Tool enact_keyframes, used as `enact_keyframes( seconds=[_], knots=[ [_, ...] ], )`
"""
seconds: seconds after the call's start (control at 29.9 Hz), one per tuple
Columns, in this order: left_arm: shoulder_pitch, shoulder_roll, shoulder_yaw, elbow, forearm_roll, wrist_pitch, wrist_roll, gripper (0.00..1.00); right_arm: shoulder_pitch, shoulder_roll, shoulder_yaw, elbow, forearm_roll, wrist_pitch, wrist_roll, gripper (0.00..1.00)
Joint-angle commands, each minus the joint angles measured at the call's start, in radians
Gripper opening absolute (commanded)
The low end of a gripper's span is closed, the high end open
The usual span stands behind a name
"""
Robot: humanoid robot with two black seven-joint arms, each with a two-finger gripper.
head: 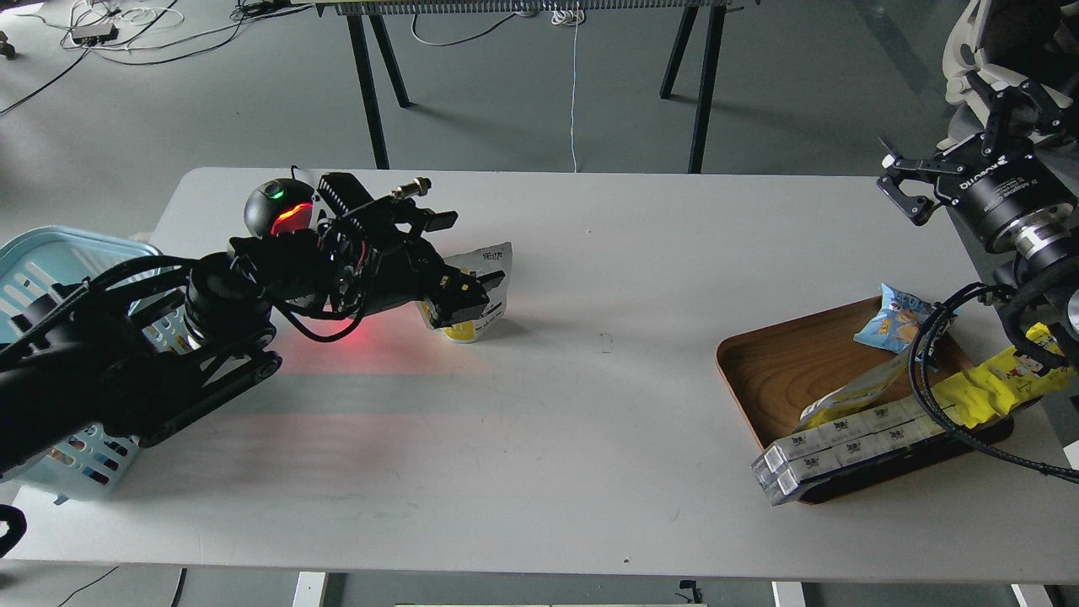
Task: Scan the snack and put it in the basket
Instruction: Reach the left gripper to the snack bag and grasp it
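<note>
White table (590, 379) ahead: left gripper (469, 297) fingers seemingly pinch the snack (482, 268); right gripper (904, 187) fingers spread, holding nothing.

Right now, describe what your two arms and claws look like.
Both arms are black with exposed black cables. The left claw has blocky black fingers beneath bare wiring and a metal connector. The right claw has thin black linkage fingers on a round body printed in white.

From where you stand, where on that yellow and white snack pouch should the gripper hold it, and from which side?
Hold the snack pouch by its lower yellow end, coming from the left, as the left gripper appears to be doing. The pouch is thin and flat, standing tilted with its white printed top sticking up clear, so fingers can close across its faces. That leaves the print exposed near the scanner and the basket close by.
</note>
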Motion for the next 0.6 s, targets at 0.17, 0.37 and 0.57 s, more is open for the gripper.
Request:
enact_keyframes(
  seconds=[0.17,0.37,0.57],
  knots=[
    [0.02,0.01,0.0,0.007,0.0,-0.021,-0.027,0.0,0.0,0.008,-0.001,-0.003,0.001,0.0,0.0,0.97],
    [0.039,0.013,-0.002,0.003,0.0,-0.012,-0.023,0.0,-0.001,0.01,-0.001,-0.004,0.001,0.0,0.0,0.97],
    [0.036,0.029,-0.005,-0.007,0.0,0.022,-0.027,0.0,-0.004,0.013,-0.001,-0.018,0.001,0.003,0.0,0.97]
  ],
)
